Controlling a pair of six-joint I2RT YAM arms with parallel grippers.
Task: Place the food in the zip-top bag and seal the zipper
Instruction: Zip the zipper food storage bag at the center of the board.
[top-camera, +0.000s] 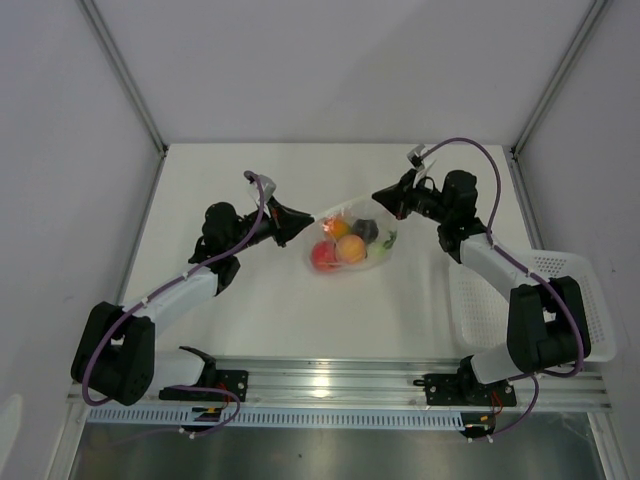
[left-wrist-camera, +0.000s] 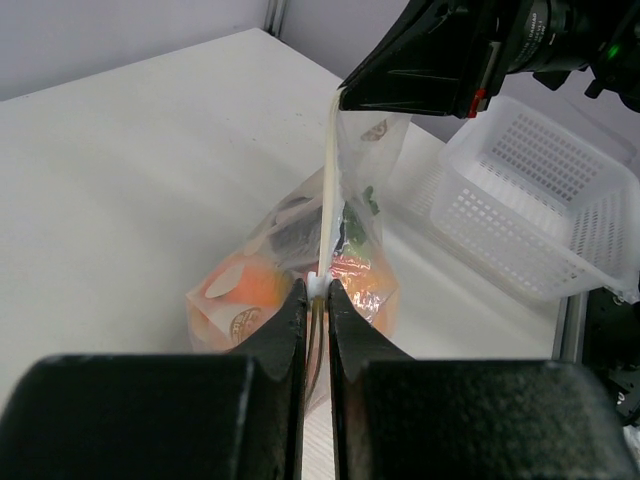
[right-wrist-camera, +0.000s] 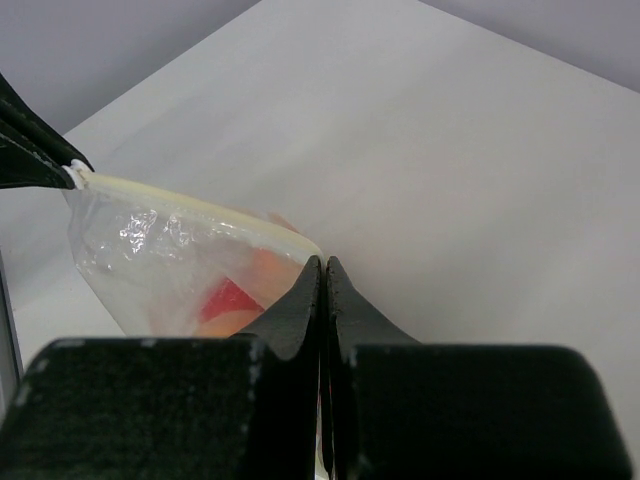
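The clear zip-top bag (top-camera: 350, 243) sits mid-table with the food inside: a red round one (top-camera: 323, 256), an orange-peach one (top-camera: 350, 250), a dark-purple one (top-camera: 366, 229) and green pieces (top-camera: 388, 240). My left gripper (top-camera: 308, 222) is shut on the left end of the zipper (left-wrist-camera: 328, 200). My right gripper (top-camera: 378, 196) is shut on the other end. The strip runs straight and taut between them. In the left wrist view my left gripper (left-wrist-camera: 318, 290) pinches the strip's white end, with the bag (left-wrist-camera: 290, 280) below it. In the right wrist view my right gripper (right-wrist-camera: 322, 265) pinches the zipper (right-wrist-camera: 190, 205) above the bag (right-wrist-camera: 170, 260).
A white slotted basket (top-camera: 560, 300) stands at the right edge of the table, beside the right arm; it also shows in the left wrist view (left-wrist-camera: 540, 200). Booth walls and frame posts enclose the back and sides.
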